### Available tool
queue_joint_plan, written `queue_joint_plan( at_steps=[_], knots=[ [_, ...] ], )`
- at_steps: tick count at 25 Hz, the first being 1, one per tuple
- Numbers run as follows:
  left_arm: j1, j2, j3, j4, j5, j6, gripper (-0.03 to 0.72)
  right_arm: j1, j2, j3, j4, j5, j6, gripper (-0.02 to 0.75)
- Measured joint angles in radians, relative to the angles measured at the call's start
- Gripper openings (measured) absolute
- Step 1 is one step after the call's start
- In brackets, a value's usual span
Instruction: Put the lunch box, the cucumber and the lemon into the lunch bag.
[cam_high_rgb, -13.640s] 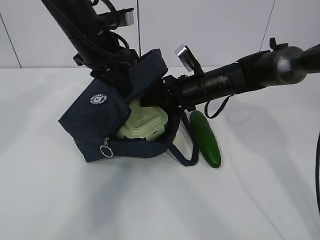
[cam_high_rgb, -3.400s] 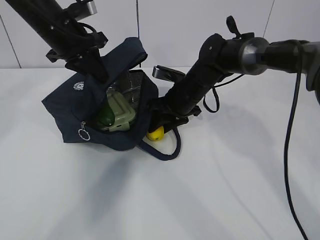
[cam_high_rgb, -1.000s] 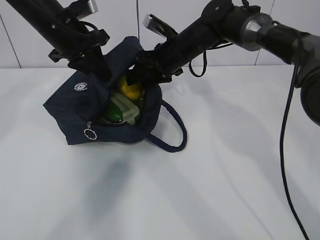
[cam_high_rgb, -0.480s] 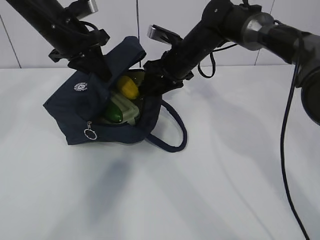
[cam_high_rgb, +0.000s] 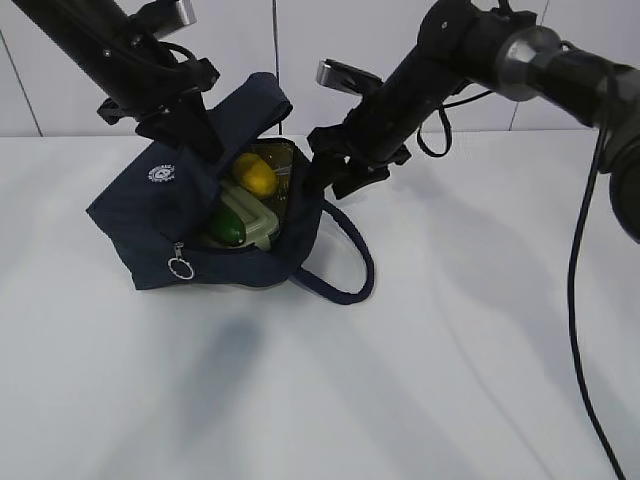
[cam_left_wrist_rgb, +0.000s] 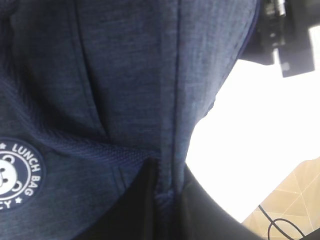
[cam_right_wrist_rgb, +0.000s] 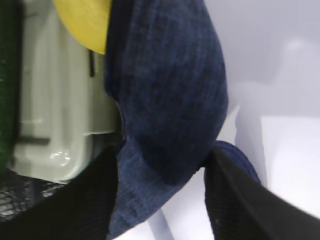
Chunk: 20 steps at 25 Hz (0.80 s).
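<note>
We are working over a plain white counter (cam_high_rgb: 420, 380) that is filling nearly the whole exterior view, smooth and matte, with soft grey shadows lying under the arms and beside the bag. Behind it a pale wall (cam_high_rgb: 330, 40) of large panels is standing, with thin dark seams running down it. A black cable (cam_high_rgb: 578, 300) is hanging down the right edge of the scene. In the left wrist view a patch of tan tiled floor (cam_left_wrist_rgb: 295, 200) is showing past the counter's edge.

The bag (cam_high_rgb: 150, 215) is sitting left of centre, tilted, with its mouth opening toward the right and one loop handle (cam_high_rgb: 350, 270) lying on the counter near it. Its ring pull (cam_high_rgb: 180, 268) is dangling at the near side and the round white patch (cam_high_rgb: 160, 173) is facing us. Inside, the box (cam_high_rgb: 258, 226) is lying with its pale green lid up, the cucumber (cam_high_rgb: 226, 226) is resting along its left side, and the lemon (cam_high_rgb: 257, 176) is sitting on top toward the far end.

Our left gripper (cam_left_wrist_rgb: 167, 200) is keeping its jaws clenched on a fold of the bag's fabric at the far left edge, holding the mouth up. Our right gripper (cam_high_rgb: 322, 175) is hovering at the bag's right rim with its jaws released and spread; in its wrist view the dark fabric is bulging between the two jaws, and they are gripping nothing.
</note>
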Motion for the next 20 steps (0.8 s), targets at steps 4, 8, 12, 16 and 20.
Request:
queue_joint_plan(
  at_steps=[4, 8, 12, 16, 20],
  knots=[
    [0.0, 0.0, 0.0, 0.0, 0.0, 0.0, 0.015, 0.0, 0.043, -0.001, 0.048, 0.001, 0.004, 0.421],
    [0.0, 0.0, 0.0, -0.001, 0.0, 0.001, 0.015, 0.0, 0.065, -0.001, 0.095, 0.001, 0.004, 0.415],
    [0.001, 0.0, 0.0, -0.001, 0.0, 0.003, 0.015, 0.0, 0.065, -0.001, 0.11, 0.001, 0.006, 0.316],
    [0.001, 0.0, 0.0, -0.001, 0.0, 0.003, 0.015, 0.0, 0.065, -0.001, 0.112, 0.001, 0.006, 0.117],
    [0.001, 0.0, 0.0, -0.001, 0.0, 0.003, 0.015, 0.0, 0.065, -0.001, 0.114, 0.001, 0.006, 0.022]
  ],
)
